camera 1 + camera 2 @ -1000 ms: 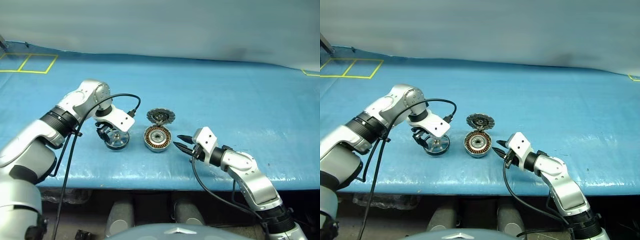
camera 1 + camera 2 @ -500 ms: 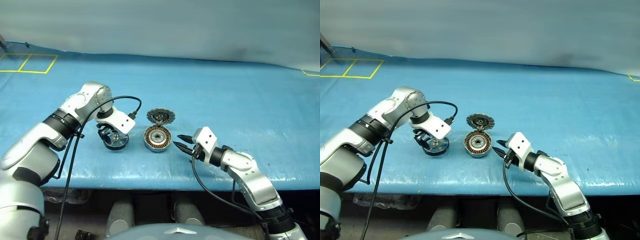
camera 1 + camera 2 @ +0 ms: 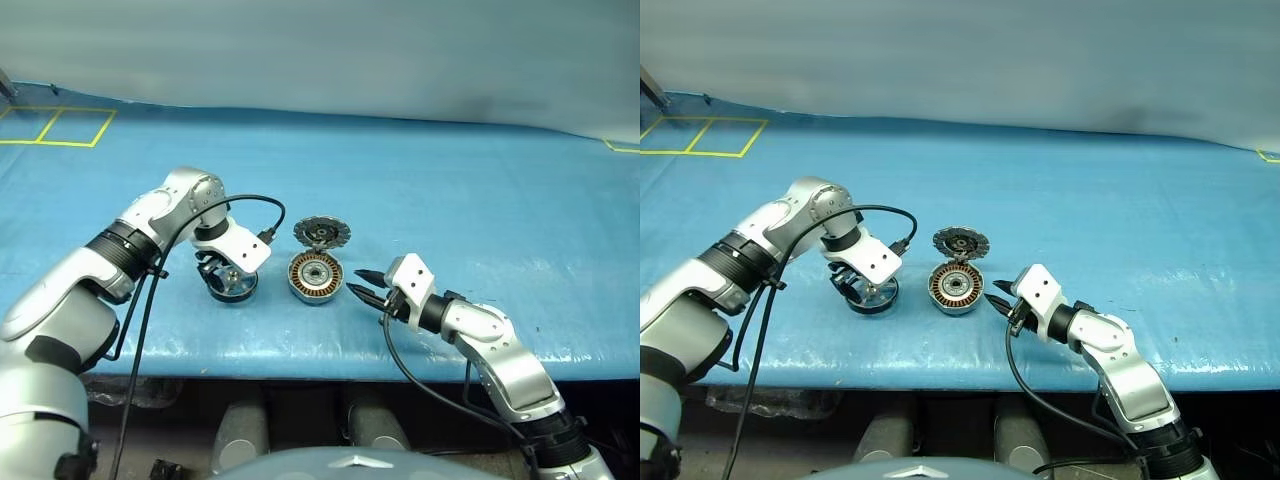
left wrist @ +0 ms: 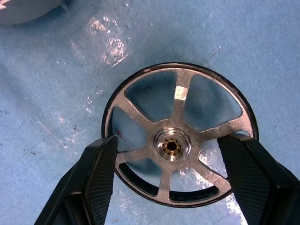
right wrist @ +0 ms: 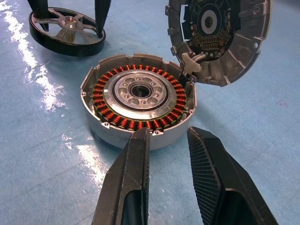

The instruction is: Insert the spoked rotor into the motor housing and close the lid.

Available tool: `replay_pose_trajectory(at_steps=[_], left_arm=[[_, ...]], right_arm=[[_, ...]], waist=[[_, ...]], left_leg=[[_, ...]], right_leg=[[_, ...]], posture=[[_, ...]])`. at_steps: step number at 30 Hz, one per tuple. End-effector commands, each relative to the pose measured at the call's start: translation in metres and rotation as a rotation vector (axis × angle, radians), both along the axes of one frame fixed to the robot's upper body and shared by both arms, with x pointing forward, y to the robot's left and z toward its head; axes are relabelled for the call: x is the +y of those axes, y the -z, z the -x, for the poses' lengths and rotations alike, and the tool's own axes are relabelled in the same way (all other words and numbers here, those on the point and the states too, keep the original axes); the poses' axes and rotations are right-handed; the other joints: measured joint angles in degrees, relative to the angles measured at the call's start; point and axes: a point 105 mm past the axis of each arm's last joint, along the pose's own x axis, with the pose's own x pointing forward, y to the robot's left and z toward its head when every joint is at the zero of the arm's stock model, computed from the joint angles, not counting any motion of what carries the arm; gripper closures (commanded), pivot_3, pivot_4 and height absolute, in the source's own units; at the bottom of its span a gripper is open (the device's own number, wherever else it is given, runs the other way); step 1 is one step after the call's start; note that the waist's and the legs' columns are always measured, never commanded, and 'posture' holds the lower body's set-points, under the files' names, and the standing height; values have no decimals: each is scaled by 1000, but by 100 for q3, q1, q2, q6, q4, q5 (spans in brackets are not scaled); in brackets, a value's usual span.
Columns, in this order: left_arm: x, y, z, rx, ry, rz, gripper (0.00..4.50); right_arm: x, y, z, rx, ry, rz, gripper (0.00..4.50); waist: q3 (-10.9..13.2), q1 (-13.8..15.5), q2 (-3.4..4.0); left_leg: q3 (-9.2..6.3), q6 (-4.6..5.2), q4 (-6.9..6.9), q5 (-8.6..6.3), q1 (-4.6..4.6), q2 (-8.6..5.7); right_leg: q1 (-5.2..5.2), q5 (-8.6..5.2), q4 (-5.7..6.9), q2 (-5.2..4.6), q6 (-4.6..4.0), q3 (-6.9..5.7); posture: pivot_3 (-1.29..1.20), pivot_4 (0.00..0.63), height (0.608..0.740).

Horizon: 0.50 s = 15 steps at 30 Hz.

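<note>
Left wrist view: left gripper fingers spread, straddling the black-rimmed silver spoked rotor; right gripper fingers slightly parted, empty.

No text, label, brand or number could be read anywhere. The markings included a set of yellow taped lines forming squares at the bench's far left corner.

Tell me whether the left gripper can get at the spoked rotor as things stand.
Probably yes: the left gripper points down over the spoked rotor, open fingers flanking its rim, nothing between them.
</note>
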Motion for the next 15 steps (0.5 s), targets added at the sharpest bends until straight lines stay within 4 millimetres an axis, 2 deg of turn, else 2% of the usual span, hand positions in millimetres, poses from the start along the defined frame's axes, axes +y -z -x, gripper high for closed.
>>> replay_pose_trajectory(at_steps=[1, 2, 5, 8, 12, 15], left_arm=[[3, -1, 1, -1, 10, -4, 854], [3, -1, 1, -1, 9, -3, 854], [5, 0, 0, -6, 7, -11, 1407], [7, 2, -1, -10, 8, -24, 2386], [10, 5, 0, -9, 6, -31, 2386], [11, 5, 0, -12, 6, -31, 2670]], right_arm=[[2, -11, 0, -46, -6, -10, 3168], [2, -11, 1, -46, -6, -10, 3168], [2, -11, 1, -46, -5, -9, 3168], [2, -11, 0, -46, -5, -9, 3168], [2, -11, 0, -47, -5, -9, 3168], [1, -11, 0, -48, -4, -8, 3168]], waist=[[0, 0, 0], [0, 0, 0], [0, 1, 0], [-3, 5, 3], [-5, 6, 6], [-8, 6, 10]], left_leg=[[0, 0, 0, 0, 0, 0], [0, 0, 0, 0, 0, 0], [0, 0, 0, 0, 0, 0], [0, 0, 0, 0, 0, 0], [0, 0, 2, 0, 12, 0], [1, 0, 4, 0, 17, 0]], right_leg=[[0, 0, 0, 0, 0, 0], [0, 0, 0, 0, 0, 0], [0, 0, 0, 0, 0, 0], [1, 0, 0, 0, 0, -1], [12, 0, 2, 0, 0, 1], [17, 0, 3, 0, 0, 2]], posture=[[0, 150, 740], [0, 150, 740], [0, 150, 740], [0, 150, 740], [0, 150, 740], [0, 150, 740]])
